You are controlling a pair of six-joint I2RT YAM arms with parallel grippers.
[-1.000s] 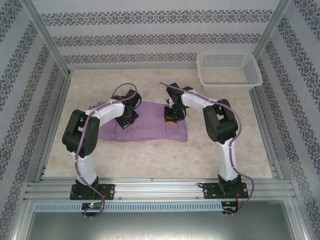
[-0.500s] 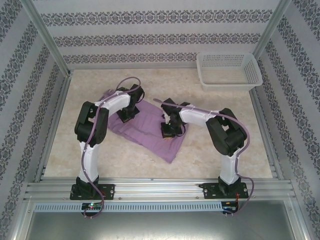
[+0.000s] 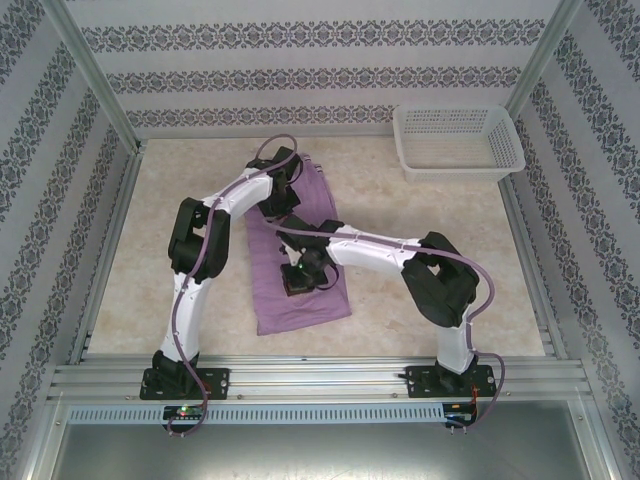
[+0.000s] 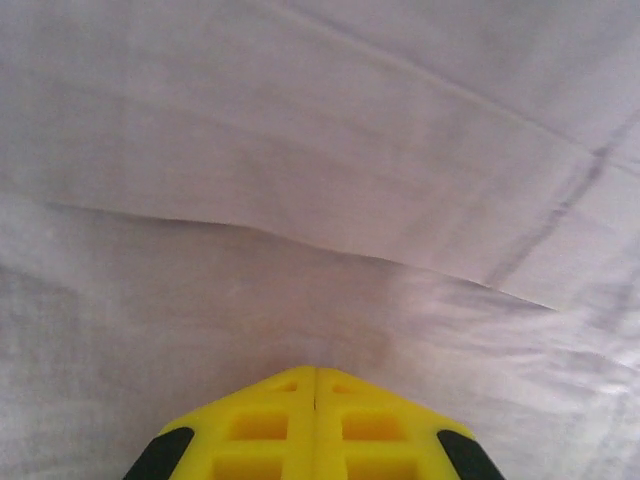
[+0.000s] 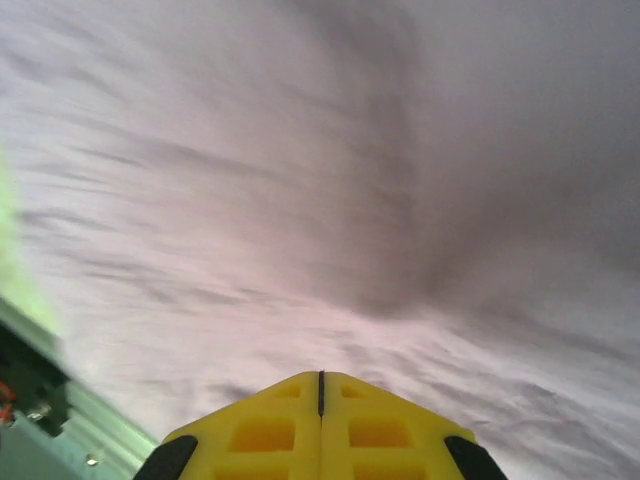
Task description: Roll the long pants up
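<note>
Pants are flat on the table, folded into one long narrow strip with no roll started yet. Both grippers are on the strip. The far end lies just beyond the left gripper, and the near end lies just on the base side of the right gripper. Left fingers are pressed together with no gap and the tip is down in the cloth. One soft crease runs across just ahead of the tip. Right fingers are likewise closed tip-down on the cloth, and dark puckers run toward a spot just ahead of them, so we read both as pinching a fold of the pants. We can't see any fabric between the pads. The right wrist view is smeared, so detail there is poor. We think the two holds spaced along the length keep the strip straight and taut, pointing away from the bases. That would give a clean short edge to start rolling from. The table is pale marble-look, smooth and low-grip, so we expect the cloth to slide rather than bunch. A white mesh basket sits well beyond and to the right of the right gripper, with nothing visible in it. Patterned walls close in three sides, and an aluminium frame carries the arm bases.
</note>
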